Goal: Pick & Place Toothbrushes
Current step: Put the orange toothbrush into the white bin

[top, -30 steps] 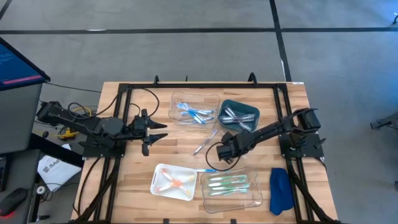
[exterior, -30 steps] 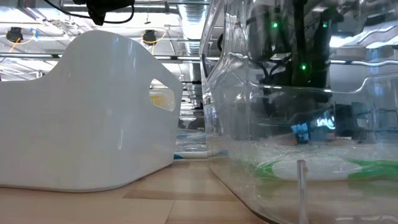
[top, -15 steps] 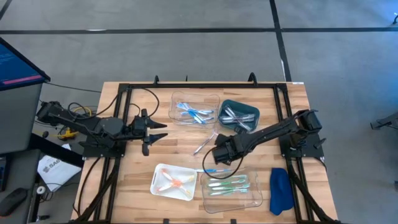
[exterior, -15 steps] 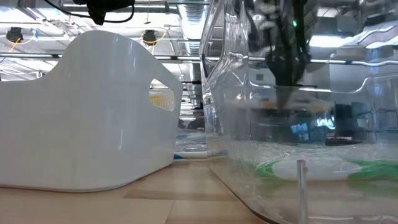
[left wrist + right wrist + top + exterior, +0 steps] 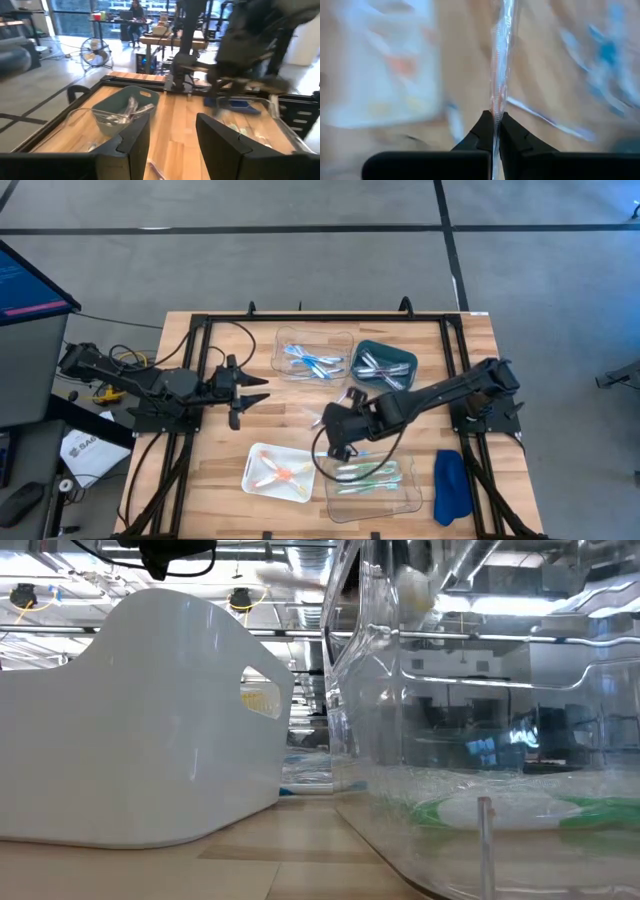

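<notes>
Wooden table [image 5: 290, 420], pale butcher-block top, black metal frame round its edges.

Four containers on it:
- far, centre: clear plastic tray [image 5: 313, 355].
- just right of that: dark teal bin [image 5: 384, 361]; the left wrist view shows it too [image 5: 123, 114].
- near, centre-left: white tray [image 5: 280, 472]; fills the left of the low view [image 5: 140, 720].
- near, right of the white tray: larger clear tray [image 5: 372, 484]; its wall looms close in the low view [image 5: 480, 740].

Blue cloth [image 5: 451, 486], bunched, near right corner of the table.

Off the table, far left: a monitor [image 5: 25, 290] with a lit screen. Grey floor with dark lines beyond.

Room behind, seen from the left wrist: a standing fan [image 5: 95, 56], desks, a seated person [image 5: 136, 11] far back.
</notes>
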`<state>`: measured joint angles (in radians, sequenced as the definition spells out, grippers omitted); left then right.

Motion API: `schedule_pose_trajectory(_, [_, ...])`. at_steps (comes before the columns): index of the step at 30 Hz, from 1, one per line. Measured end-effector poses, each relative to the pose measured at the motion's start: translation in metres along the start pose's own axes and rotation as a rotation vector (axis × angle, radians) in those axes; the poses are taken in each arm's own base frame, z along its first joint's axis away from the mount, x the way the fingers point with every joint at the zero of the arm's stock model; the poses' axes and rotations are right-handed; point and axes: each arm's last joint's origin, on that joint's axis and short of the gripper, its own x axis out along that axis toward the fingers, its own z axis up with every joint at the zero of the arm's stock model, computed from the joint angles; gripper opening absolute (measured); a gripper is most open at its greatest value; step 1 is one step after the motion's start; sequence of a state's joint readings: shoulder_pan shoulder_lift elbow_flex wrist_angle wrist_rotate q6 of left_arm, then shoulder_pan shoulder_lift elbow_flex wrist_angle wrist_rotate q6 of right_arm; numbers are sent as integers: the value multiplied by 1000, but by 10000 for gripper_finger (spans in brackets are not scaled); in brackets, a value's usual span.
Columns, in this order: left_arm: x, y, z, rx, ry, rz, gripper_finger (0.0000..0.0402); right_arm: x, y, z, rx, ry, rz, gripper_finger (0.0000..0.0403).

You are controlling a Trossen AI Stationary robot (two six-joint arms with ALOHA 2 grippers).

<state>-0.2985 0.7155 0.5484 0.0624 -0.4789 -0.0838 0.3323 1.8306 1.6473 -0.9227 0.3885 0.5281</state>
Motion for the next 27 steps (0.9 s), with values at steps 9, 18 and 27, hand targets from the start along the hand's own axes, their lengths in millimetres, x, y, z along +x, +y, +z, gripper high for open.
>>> schedule_pose_trajectory(9, [-5, 6, 0, 6, 2, 111, 153, 6, 48, 25, 38, -144, 303, 0])
schedule_pose_trajectory(18, [-21, 15, 8, -67, -60, 175, 153, 47, 87, 47, 90, -24, 321, 0])
schedule_pose_trajectory(27, [-33, 22, 11, -67, -79, 186, 153, 69, 110, 59, 157, 1, 320, 0])
